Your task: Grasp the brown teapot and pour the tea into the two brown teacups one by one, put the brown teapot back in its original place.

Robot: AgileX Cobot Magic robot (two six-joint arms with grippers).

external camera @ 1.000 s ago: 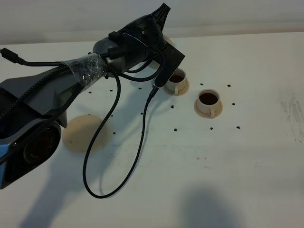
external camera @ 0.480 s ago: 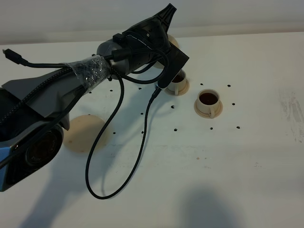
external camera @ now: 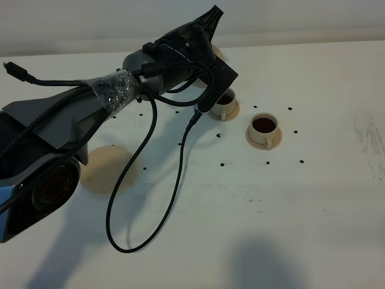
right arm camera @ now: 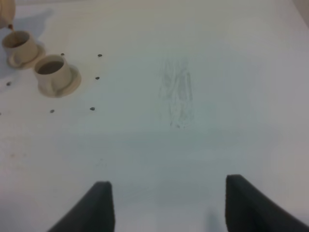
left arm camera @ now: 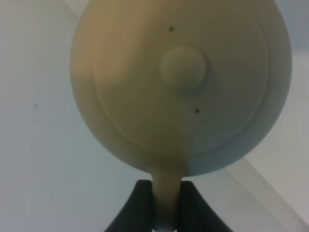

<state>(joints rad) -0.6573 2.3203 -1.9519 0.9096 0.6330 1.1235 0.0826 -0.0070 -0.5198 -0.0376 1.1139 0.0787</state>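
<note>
Two cups, both already showing dark tea. Going left to right in the high view: the tan disc coaster [external camera: 107,170] sits bare near the left arm's base, well apart from the cups. Next, the left arm reaches across toward the far side of the table; its gripper [left arm camera: 164,205] is clamped on the loop handle of the brown teapot [left arm camera: 181,87], fingers [left arm camera: 136,203] either side of the handle, pot held in the air. From above the pot is mostly hidden by the wrist, only a sliver of tan shows. The right wrist view catches the spout tip just over the left teacup [external camera: 224,101], with a dark drop at it. The right teacup [external camera: 263,126] sits on its saucer just beside, full-looking. Far right: right gripper [right arm camera: 165,205] hangs over bare table [external camera: 337,198], jaws spread wide, holding nothing.

Step in hand, as I judge it: finishing the pour into the left cup, the second of the two. Next move calls for levelling the pot so it stops dripping, then carrying it over to the coaster and setting it down centred before letting go. Small dark spots dot the table around the cups.
</note>
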